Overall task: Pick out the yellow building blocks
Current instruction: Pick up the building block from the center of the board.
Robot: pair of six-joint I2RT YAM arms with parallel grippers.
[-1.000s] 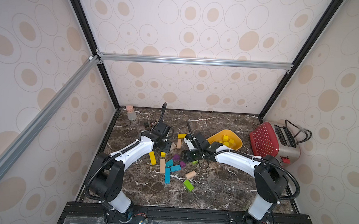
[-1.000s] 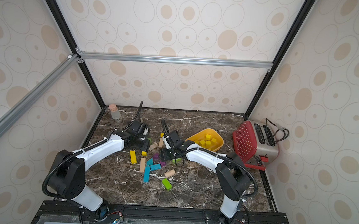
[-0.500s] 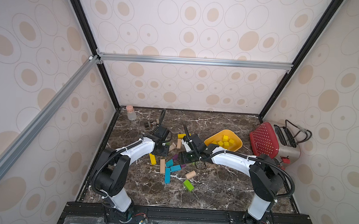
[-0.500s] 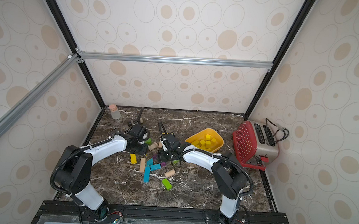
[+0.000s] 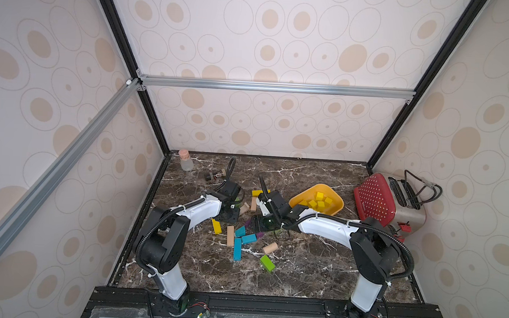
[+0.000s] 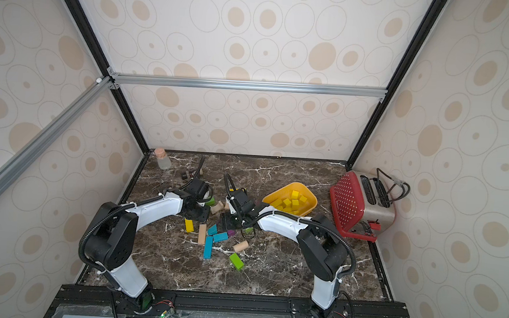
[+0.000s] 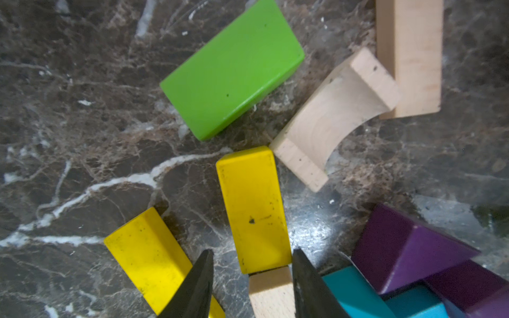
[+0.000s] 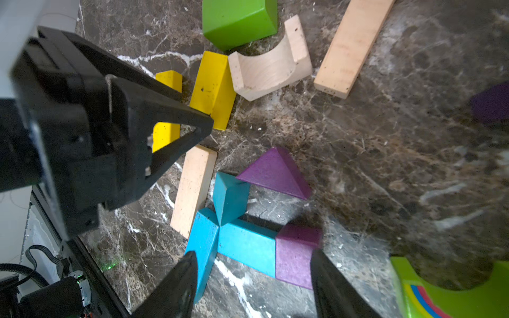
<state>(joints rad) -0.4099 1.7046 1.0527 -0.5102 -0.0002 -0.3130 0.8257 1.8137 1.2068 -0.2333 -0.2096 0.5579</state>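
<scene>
**Top views.** My left claw has come forward and down onto the block scatter over the last second. My right claw has slid a little toward it and sits low over the teal and purple pieces. The bar I am after is hidden under the left claw here. A second yellow bar lies in the open just beside it. Yellow cubes already sit in the orange-yellow bowl, and another yellow piece lies behind my right wrist.

**Left wrist.** The left claw has narrowed and straddles the near end of the yellow bar. One finger is at its corner, with a gap still on the other side, so there is no clamp yet. A plain wood plank butts against that same end between my fingers. A wooden arch block touches the far corner. My judgement: the bite is shallow and may drag the plank along.

**Right wrist.** The right claw stands about half open and holds nothing, above a teal bar and a purple block. From here the left claw's finger overlaps both yellow bars. The pick is nearly made and the bowl comes next.
</scene>
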